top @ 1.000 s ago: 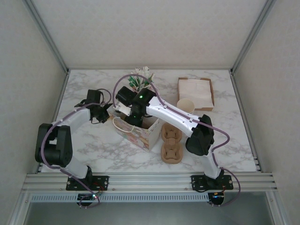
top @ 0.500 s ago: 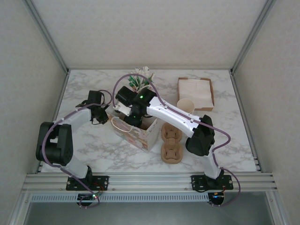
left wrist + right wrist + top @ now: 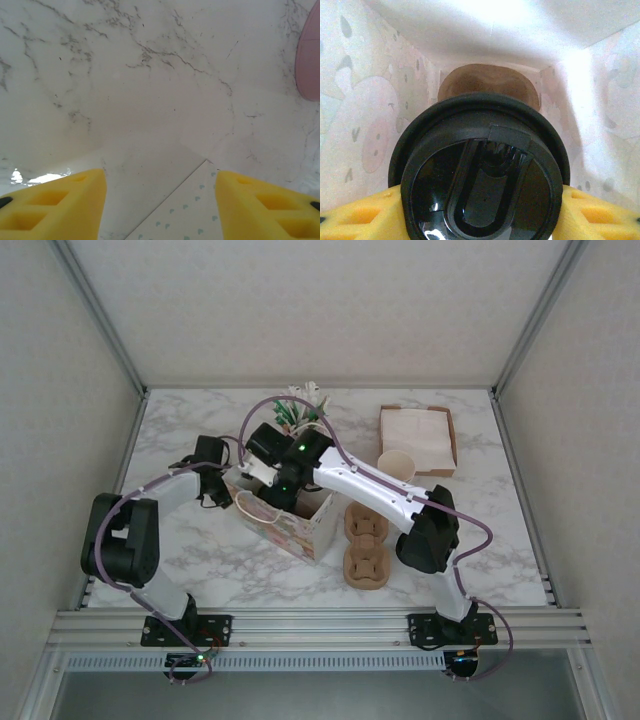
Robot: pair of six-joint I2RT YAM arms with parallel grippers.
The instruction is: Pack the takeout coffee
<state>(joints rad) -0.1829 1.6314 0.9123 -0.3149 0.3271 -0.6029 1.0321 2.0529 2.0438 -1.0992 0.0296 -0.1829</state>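
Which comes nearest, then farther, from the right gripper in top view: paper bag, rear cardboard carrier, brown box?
1. Paper bag: the right gripper, holding the takeout coffee, is inside it.
2. Rear cardboard carrier: just right of the bag.
3. Brown box: back right.

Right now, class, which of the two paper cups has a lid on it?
The coffee cup held by the right fingers inside the paper bag: it has a black lid. The cream cup beside the napkin box is open-topped.

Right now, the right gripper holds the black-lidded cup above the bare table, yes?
No. The right gripper holds the cup inside the bag, not above the bare table; the right wrist view shows bag walls around it.
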